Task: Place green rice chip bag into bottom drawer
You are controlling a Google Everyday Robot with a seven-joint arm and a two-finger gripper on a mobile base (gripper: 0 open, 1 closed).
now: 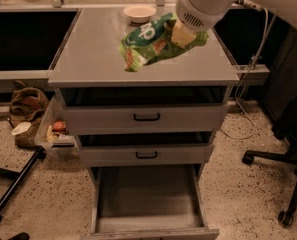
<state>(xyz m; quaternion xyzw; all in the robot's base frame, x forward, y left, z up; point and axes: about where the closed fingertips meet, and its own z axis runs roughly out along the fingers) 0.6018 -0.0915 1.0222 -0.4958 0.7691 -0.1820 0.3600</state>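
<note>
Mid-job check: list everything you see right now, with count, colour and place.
green rice chip bag: one, bright green, held above the cabinet top
bowl: one, pale, back of the cabinet top
cabinet: one, grey, centre
bottom drawer: one, grey, pulled out, lowest in the cabinet
upper drawers: two, grey with black handles, above the bottom drawer
clear bin: one, transparent, at the cabinet's left side
brown bag: one, brown, floor at left
office chair: one, black, floor at right
pole: one, black, floor at lower left
end effector: one, white, over the cabinet top's right rear, shut on the green rice chip bag
</note>
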